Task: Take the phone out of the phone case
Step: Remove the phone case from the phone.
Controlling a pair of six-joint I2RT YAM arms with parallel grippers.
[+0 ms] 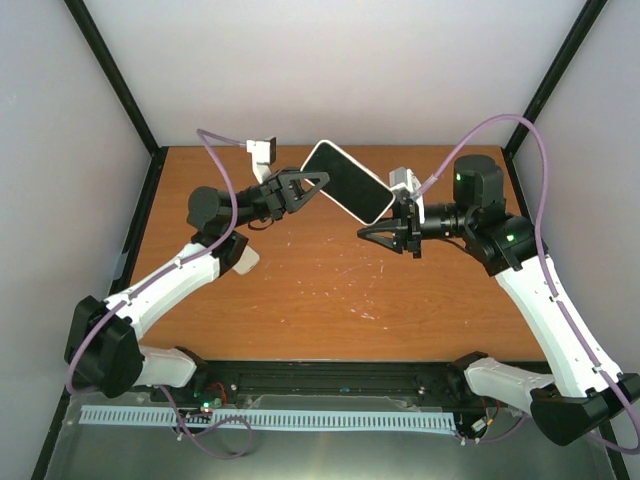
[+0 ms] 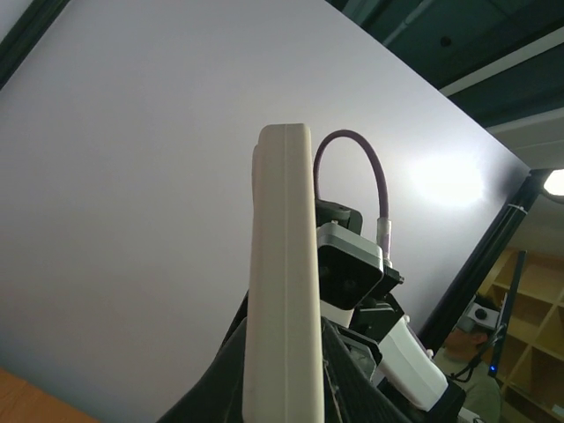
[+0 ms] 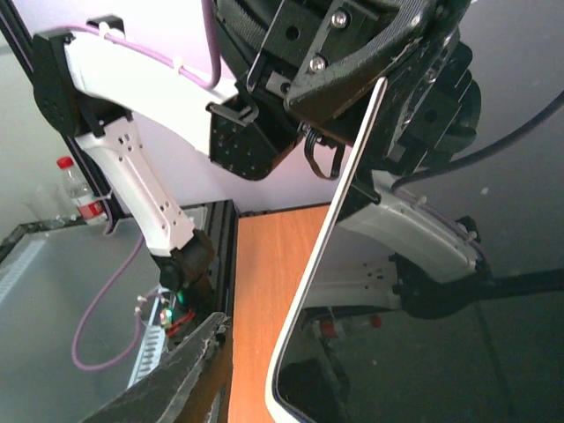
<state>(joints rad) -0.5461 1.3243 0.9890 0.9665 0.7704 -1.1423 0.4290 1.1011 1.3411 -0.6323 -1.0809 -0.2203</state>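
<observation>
The phone (image 1: 348, 182) has a dark screen and sits in a white case. It is held in the air above the far part of the table, tilted. My left gripper (image 1: 303, 188) is shut on its left end. In the left wrist view the case's cream side edge (image 2: 282, 282) stands upright between my dark fingers (image 2: 198, 392). My right gripper (image 1: 378, 232) is open just below the phone's right end. In the right wrist view the screen and white rim (image 3: 423, 308) fill the right side. One finger (image 3: 176, 379) stands apart from the rim on the left. The other finger is hidden.
The orange-brown wooden table (image 1: 330, 290) lies below both grippers. White enclosure walls and black frame posts (image 1: 120, 75) surround it. A black rail (image 1: 330, 380) runs along the near edge between the arm bases. A red-capped bottle (image 3: 75, 189) stands outside the enclosure.
</observation>
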